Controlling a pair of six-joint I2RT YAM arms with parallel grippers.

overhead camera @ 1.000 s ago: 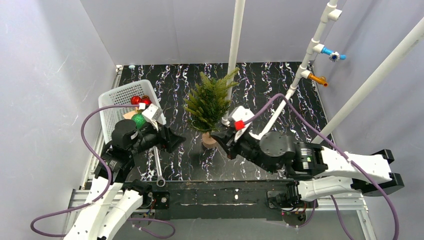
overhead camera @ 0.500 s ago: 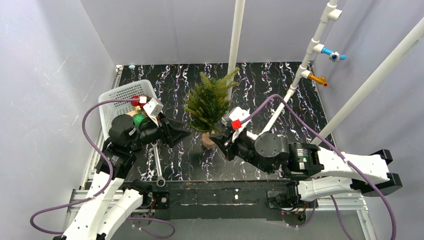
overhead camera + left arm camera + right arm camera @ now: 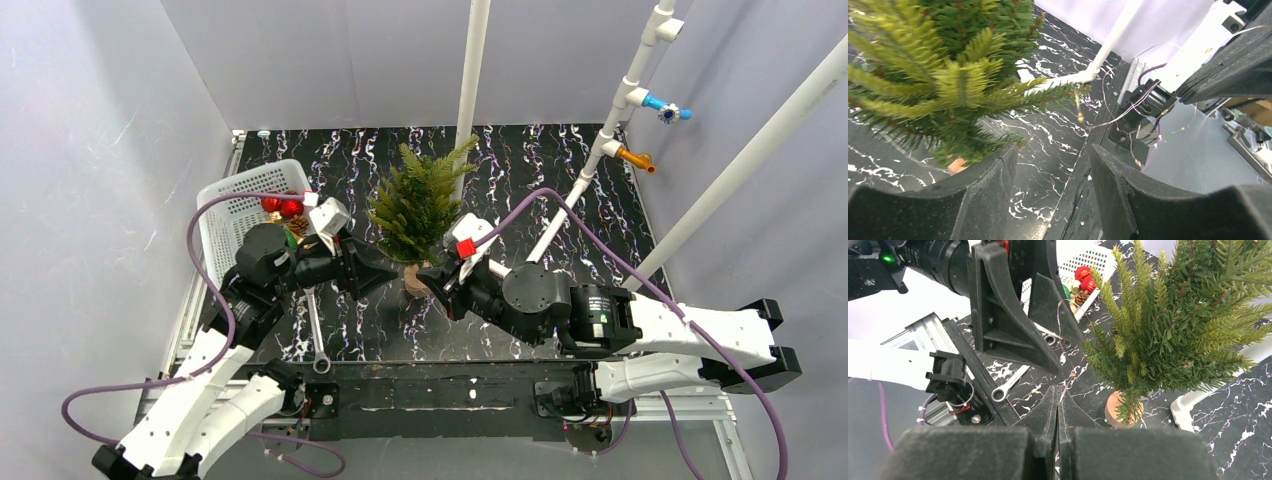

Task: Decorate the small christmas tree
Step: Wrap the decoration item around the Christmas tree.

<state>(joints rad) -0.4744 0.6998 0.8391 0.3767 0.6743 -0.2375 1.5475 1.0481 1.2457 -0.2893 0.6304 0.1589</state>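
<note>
Small christmas tree [image 3: 415,210]: stood upright on its round wooden base near the middle of the black marbled table [image 3: 560,200], between your two grippers. No ornament showed on it.
Right gripper [image 3: 1058,390]: fingers were pressed together on a thin light wire [image 3: 1062,357] that emerged from their seam, low and just beside the tree's base. Judged an anchor, steadying one end while the other arm worked.
Left gripper [image 3: 1048,160]: fingers stood apart, with nothing seen between them, and faced the lower branches from the basket side. The wire rose close by them, but you could not tell whether it touched them.
White basket [image 3: 225,195]: sat at the table's left edge holding red baubles [image 3: 281,206], a supply within your left arm's reach.
Wrench [image 3: 316,335]: lay flat below the left arm, apart from the tree.
Change from the earlier frame: your left arm had swung away from the basket and closer to the tree. The right gripper stayed shut and shifted only slightly. The tree kept its place.
</note>
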